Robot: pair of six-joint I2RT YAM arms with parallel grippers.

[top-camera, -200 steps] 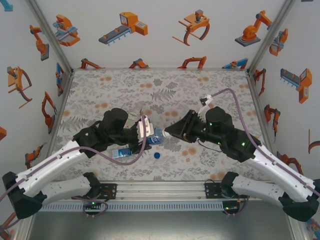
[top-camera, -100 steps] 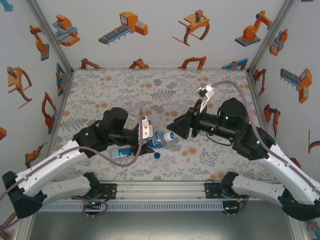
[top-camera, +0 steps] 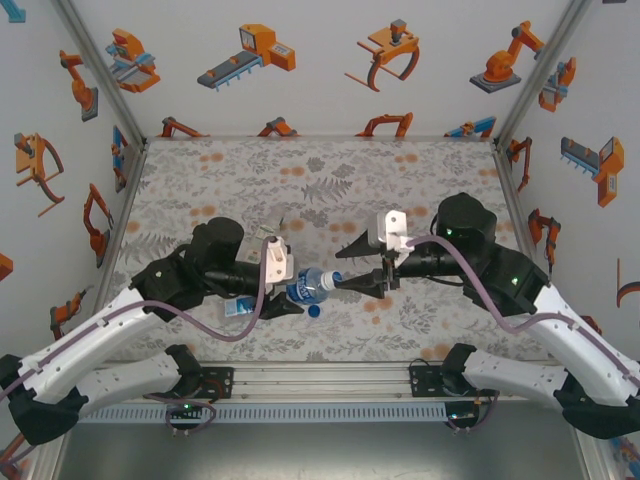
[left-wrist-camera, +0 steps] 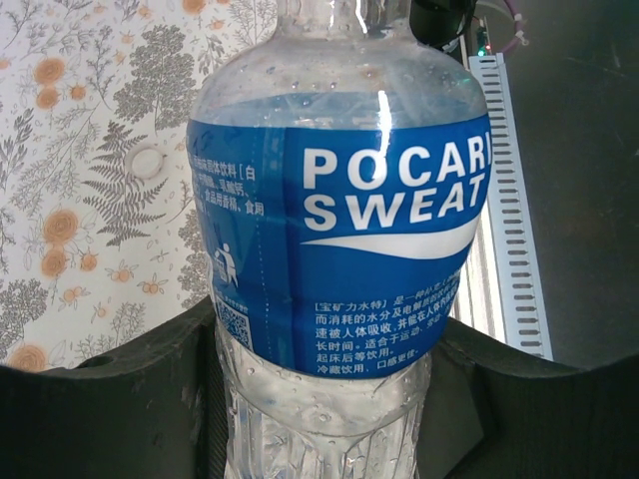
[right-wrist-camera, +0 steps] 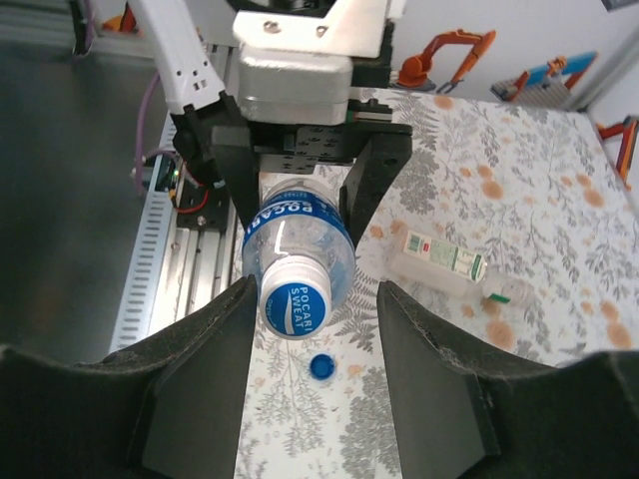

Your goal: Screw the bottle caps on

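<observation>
My left gripper [top-camera: 290, 286] [left-wrist-camera: 329, 399] is shut on the lower body of a clear bottle [top-camera: 306, 289] [left-wrist-camera: 339, 220] with a blue Pocari Sweat label, held off the table with its neck toward the right arm. A blue-and-white cap [top-camera: 334, 278] [right-wrist-camera: 296, 305] sits on its neck. My right gripper [top-camera: 348, 266] [right-wrist-camera: 318, 299] is open around that cap; the left finger [right-wrist-camera: 215, 349] is right beside it and the other stands well apart. A loose blue cap [top-camera: 314, 311] [right-wrist-camera: 321, 367] lies on the cloth below. A slimmer bottle [right-wrist-camera: 449, 261] with a white-and-green label lies on its side.
Another blue-labelled bottle [top-camera: 238, 309] lies under my left arm near the front. A small pale round thing [left-wrist-camera: 148, 162] rests on the floral cloth [top-camera: 330, 180]. The metal rail [top-camera: 320, 385] runs along the near edge, and patterned walls close in the sides and back.
My right gripper let go of the cap, drew back, turned its wrist and came back around the cap with jaws open. The left arm shifted the bottle slightly toward the front.
</observation>
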